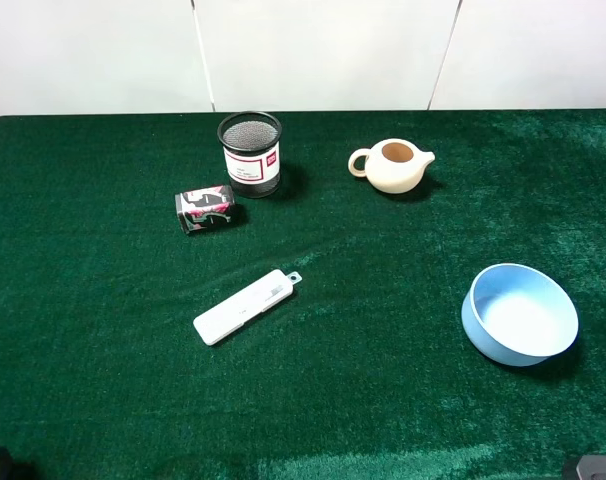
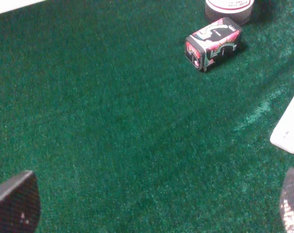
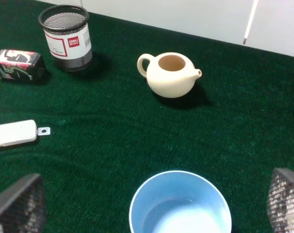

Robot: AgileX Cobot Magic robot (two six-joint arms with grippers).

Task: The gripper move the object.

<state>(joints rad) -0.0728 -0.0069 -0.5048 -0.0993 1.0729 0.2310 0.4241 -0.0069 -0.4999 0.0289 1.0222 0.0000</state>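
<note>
The cream-white teapot (image 1: 393,166) stands upright on the green cloth at the back, right of the middle. It has a loop handle on its left, a short spout on its right and a brown round opening on top. It also shows in the right wrist view (image 3: 169,75). My right gripper (image 3: 152,204) is open and empty, well short of the teapot, with the blue bowl between them. My left gripper (image 2: 152,208) is open and empty over bare cloth at the near left. Nothing touches the teapot.
A light-blue bowl (image 1: 520,314) sits at the near right. A black mesh pen cup (image 1: 250,153) stands at the back, left of the teapot, with a small dark printed box (image 1: 205,209) beside it. A flat white case (image 1: 248,306) lies near the middle.
</note>
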